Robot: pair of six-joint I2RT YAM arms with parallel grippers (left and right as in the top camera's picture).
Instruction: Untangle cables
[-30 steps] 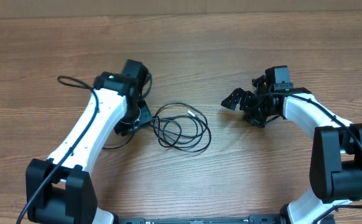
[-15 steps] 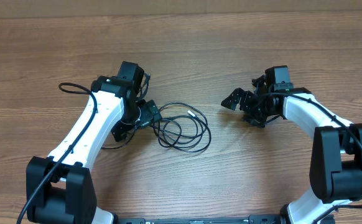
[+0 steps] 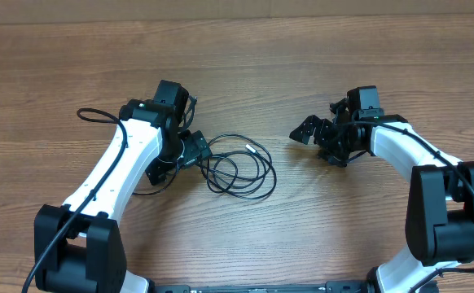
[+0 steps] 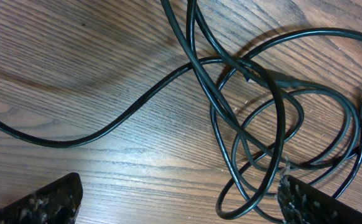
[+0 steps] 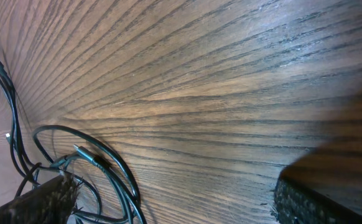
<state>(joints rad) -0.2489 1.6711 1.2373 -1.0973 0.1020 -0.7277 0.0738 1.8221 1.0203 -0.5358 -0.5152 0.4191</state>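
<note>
Since a second ago the left gripper (image 3: 186,151) has spread its fingers wide and shifted slightly; it pinches nothing. The cables (image 4: 192,64) lie in loose, overlapping loops on the wooden table (image 3: 237,65), just to its right. They reach below its fingertips, clear of both of them. A silver-tipped plug (image 3: 249,147) lies on the loops' far side. Well apart to the right, the right gripper (image 3: 317,143) hangs spread and empty.
</note>
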